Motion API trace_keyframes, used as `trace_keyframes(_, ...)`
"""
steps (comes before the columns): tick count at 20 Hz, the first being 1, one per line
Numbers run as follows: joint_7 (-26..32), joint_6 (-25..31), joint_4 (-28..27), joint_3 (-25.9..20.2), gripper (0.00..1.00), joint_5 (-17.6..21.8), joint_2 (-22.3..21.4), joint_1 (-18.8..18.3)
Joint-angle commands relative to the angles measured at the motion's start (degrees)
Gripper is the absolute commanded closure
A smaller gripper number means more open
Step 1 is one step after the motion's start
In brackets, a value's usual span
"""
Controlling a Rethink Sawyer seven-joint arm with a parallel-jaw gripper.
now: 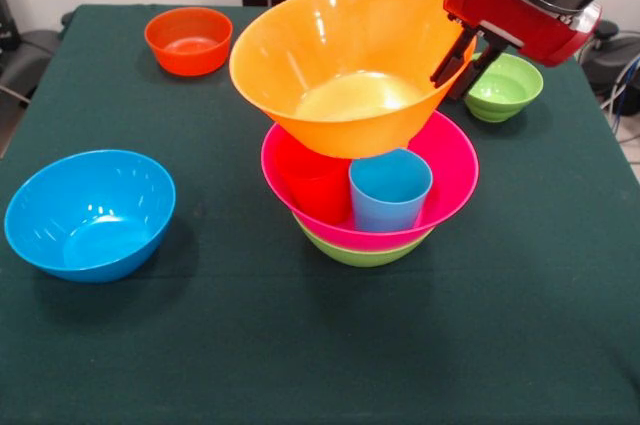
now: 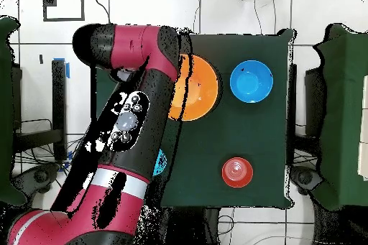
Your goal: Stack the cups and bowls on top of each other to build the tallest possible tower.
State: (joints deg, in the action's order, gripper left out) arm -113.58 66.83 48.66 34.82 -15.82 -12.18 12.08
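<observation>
Clamped on the rim of the large yellow-orange bowl (image 1: 350,65), the claw (image 1: 462,57) pinches the wall at the bowl's three o'clock edge in the front view, one dark finger inside and one outside. That bowl is glossy, wide-mouthed and tilted, its opening leaning toward nine o'clock, with a pale sheen on its inner floor; it sits at the top of the tower (image 1: 368,165), its base over the cups below, though contact cannot be judged. Beneath it a large pink bowl (image 1: 455,170) holds a red cup (image 1: 315,185) and a light blue cup (image 1: 390,190) standing upright side by side, the blue one at the red one's three o'clock. Pink rests nested in a medium green bowl (image 1: 365,253), of which only a low crescent shows. On the green tablecloth (image 1: 300,355), a medium blue bowl (image 1: 90,215) lies at the tower's nine o'clock, well apart. A small orange bowl (image 1: 188,40) sits toward eleven o'clock, and a small green bowl (image 1: 503,87) at one o'clock, just behind the claw.
</observation>
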Motion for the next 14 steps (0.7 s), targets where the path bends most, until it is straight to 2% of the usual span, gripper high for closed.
trace_keyframes(1,2.97,0.53,1.35,-4.43,1.00,5.91,0.81,0.71)
trace_keyframes(14,0.07,0.26,0.11,-5.90,1.00,5.67,1.45,0.66)
